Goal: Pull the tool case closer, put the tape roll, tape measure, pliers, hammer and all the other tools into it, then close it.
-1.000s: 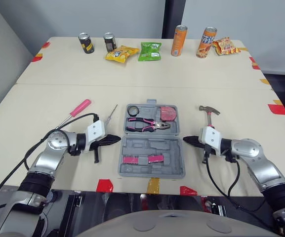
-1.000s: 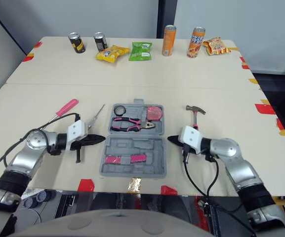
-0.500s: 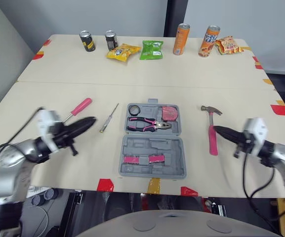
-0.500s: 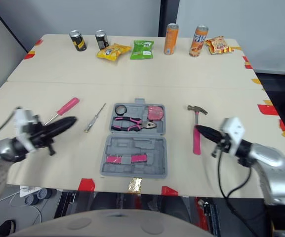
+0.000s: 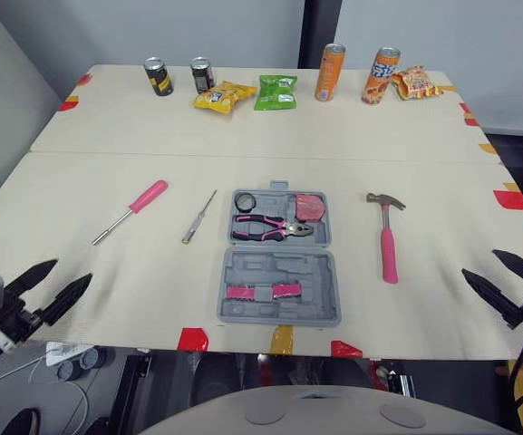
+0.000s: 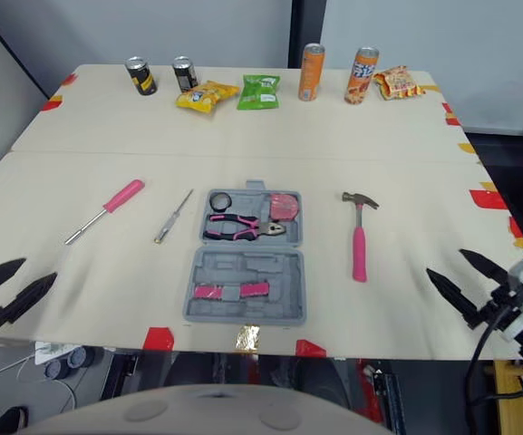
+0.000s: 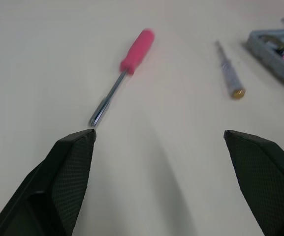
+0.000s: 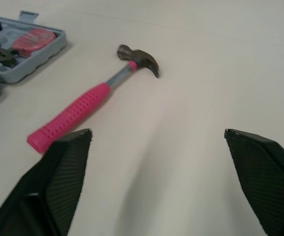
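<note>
A second ago both of my end effectors were pinched shut on the desk [image 5: 243,136], one just beside each side of the case [image 5: 279,270]. Now I have drawn them back to the near corners of the desk, well apart from the case. The left end effector [image 5: 71,271] is spread wide and holds nothing, and the right end effector [image 5: 479,262] is the same. The case has not moved in this time. It lies open in the middle, near the front edge of the desk. I judge from this that the pulling step is finished and that the packing comes next.

Now the count, from large to small. There is one case. One hammer [image 5: 388,245] lies on the desk beside the right side of the case, with its head pointing away from me. It is the nearest thing for my right end effector. Two screwdrivers lie left of the case: a pink screwdriver [image 5: 132,211] farther out and a thin screwdriver [image 5: 199,217] closer to the case. So three tools are outside the case, I think.

Inside the far half of the case I count one pliers [image 5: 270,228], one tape measure [image 5: 310,207] and one tape roll [image 5: 246,199]. In the near half there are two pink pieces [image 5: 261,292]; what they are I cannot tell.

At the far edge of the desk stand four cans [image 5: 329,72], and among them lie three bags [image 5: 276,92]. These are not tools, so I leave them there.
</note>
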